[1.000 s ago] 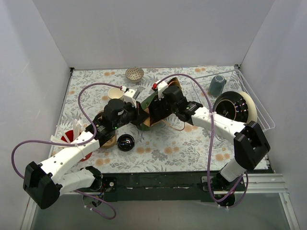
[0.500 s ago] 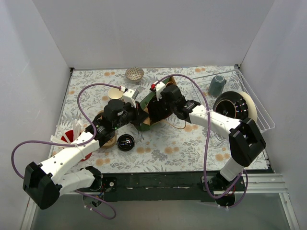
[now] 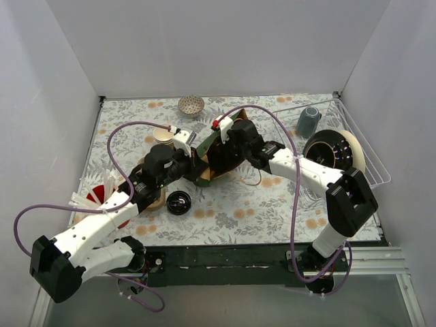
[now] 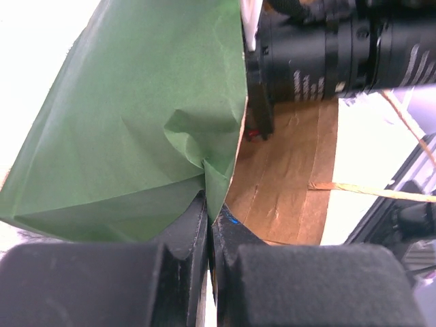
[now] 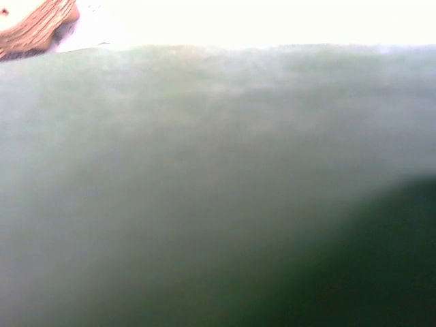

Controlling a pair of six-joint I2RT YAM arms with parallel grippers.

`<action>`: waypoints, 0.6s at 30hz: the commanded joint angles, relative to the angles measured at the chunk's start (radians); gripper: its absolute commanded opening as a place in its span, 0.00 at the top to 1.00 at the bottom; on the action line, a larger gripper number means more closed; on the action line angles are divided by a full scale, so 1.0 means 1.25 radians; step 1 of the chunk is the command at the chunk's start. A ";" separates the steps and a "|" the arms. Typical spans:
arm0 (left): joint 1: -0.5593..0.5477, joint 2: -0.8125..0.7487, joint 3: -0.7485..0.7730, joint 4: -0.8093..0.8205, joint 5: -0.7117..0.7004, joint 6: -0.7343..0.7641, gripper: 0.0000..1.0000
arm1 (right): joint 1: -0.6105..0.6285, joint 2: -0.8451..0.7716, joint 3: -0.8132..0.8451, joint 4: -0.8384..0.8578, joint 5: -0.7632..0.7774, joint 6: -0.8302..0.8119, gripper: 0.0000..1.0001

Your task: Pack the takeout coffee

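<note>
The green paper bag [image 3: 206, 141] lies tipped in the middle of the table, its brown inside facing the near side. My left gripper [image 3: 193, 162] is shut on the bag's rim. In the left wrist view the fingertips [image 4: 210, 211] pinch the green paper [image 4: 136, 122] where it meets the brown lining [image 4: 286, 170]. My right gripper [image 3: 230, 139] sits against the bag's far rim and is shut on it. The right wrist view is filled by blurred green paper [image 5: 218, 170], so its fingers do not show. The takeout coffee stands near the front.
A tan cup [image 3: 162, 136] with no lid stands behind the left arm. A round black lid [image 3: 178, 202] tops the takeout coffee near the front. A grey-blue mug [image 3: 308, 121] and dark plates [image 3: 334, 150] sit in the wire rack [image 3: 371, 174] at right. A patterned bowl [image 3: 191, 104] is at the back.
The right gripper has closed from wide open onto the bag's far rim and shifted slightly left. The left arm has drawn a little to the left with the bag's rim.
</note>
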 commanded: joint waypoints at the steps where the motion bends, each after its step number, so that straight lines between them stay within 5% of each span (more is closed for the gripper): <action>1: -0.003 -0.063 -0.052 -0.022 0.012 0.087 1.00 | -0.006 -0.066 -0.011 -0.024 -0.051 -0.021 0.99; 8: -0.002 -0.040 -0.045 -0.002 0.010 0.131 1.00 | -0.006 -0.216 -0.085 -0.036 -0.071 -0.041 0.99; 18: -0.002 0.047 0.027 0.014 -0.026 0.107 1.00 | -0.006 -0.295 0.038 -0.173 -0.080 -0.003 0.99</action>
